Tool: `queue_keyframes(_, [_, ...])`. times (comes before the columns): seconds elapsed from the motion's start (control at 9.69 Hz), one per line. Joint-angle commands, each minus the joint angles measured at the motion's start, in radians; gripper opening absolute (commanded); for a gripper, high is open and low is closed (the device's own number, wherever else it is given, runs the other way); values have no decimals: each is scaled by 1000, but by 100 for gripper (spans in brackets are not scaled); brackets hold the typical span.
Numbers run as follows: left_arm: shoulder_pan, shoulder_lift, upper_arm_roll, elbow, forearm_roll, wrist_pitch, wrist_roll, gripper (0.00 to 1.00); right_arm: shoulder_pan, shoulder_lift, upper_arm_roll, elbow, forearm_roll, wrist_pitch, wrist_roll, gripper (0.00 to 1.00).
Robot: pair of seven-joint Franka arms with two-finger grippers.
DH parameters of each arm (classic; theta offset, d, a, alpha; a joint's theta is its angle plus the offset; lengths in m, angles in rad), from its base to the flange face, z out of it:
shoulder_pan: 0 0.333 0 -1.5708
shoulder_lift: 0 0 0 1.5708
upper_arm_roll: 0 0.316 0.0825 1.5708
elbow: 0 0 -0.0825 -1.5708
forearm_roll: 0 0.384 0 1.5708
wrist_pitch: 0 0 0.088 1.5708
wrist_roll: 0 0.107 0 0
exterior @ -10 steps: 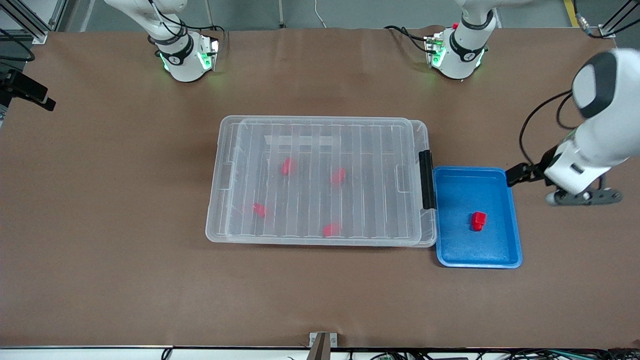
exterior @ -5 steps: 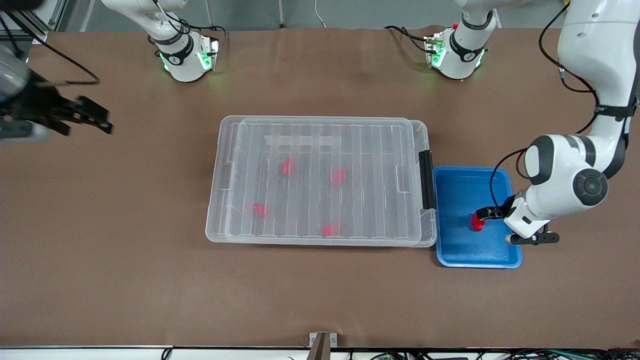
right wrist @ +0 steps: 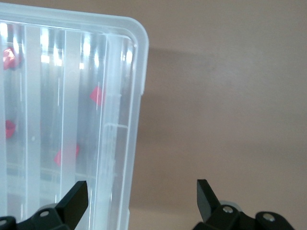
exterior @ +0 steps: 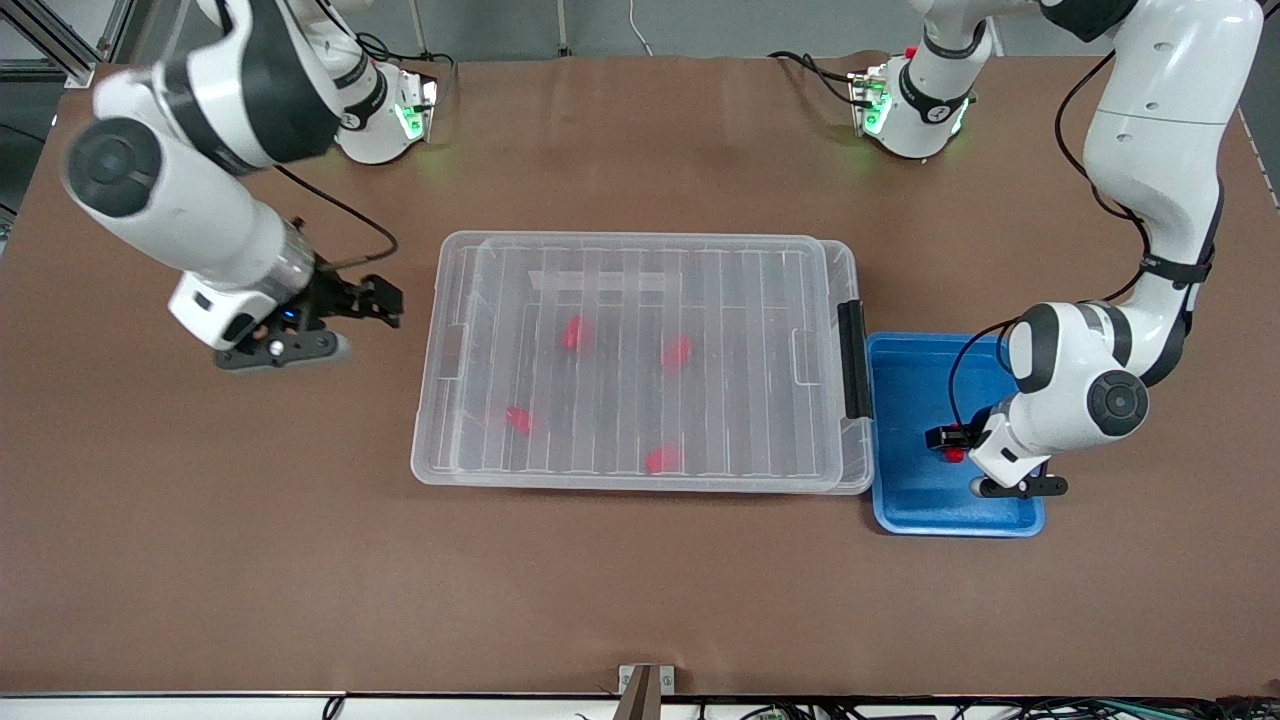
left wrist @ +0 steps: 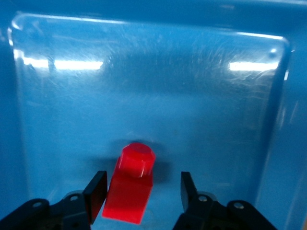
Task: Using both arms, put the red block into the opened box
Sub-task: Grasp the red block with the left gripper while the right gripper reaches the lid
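Note:
The red block (left wrist: 130, 186) lies on the floor of the blue tray (exterior: 905, 500), stub end pointing away from the wrist. My left gripper (exterior: 941, 438) is down in the tray with its fingers on either side of the block. One finger (left wrist: 97, 194) is at the block's side and the other finger (left wrist: 187, 190) stands clear of it with a gap. The clear box (exterior: 640, 262) has its ribbed lid lying on it. My right gripper (exterior: 386, 303) hangs open at the box's short end toward the right arm, and in the right wrist view it (right wrist: 140, 196) straddles the box's rim (right wrist: 136, 96).
Several red blocks (exterior: 677, 351) show through the lid inside the box. The black latch bar (exterior: 853, 358) sits on the short side next to the blue tray. Brown table surface surrounds both containers.
The left gripper came down into the tray and its fingers narrowed around the red block. The right arm swung in from the table's end to the box's short side.

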Motion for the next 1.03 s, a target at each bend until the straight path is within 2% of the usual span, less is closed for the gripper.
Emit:
queue_keyframes(0.0, [1,41,-1,11,19,17,-1,47,2,-4,-11,-127,-9,146,9,100])
queue_keyframes(0.1, [2,38,-3,10,19,17,-1,32,11,-4,-11,-178,-9,221,7,100])
queue_keyframes(0.31, [10,-8,-12,5,18,-13,1,6,50,42,-11,-203,-23,294,5,100])
queue_keyframes(0.41, [13,-43,-36,10,16,-82,1,1,63,68,-11,-203,-30,321,5,100])
queue_keyframes(0.52, [16,-93,-77,11,12,-140,-25,0,63,77,-13,-203,-72,323,5,100])
queue_keyframes(0.62, [13,-144,-85,11,4,-191,-27,0,50,84,-11,-203,-108,322,7,100])
queue_keyframes(0.93, [8,-278,-130,40,2,-366,-28,0,4,90,-13,-203,-144,320,-5,100])
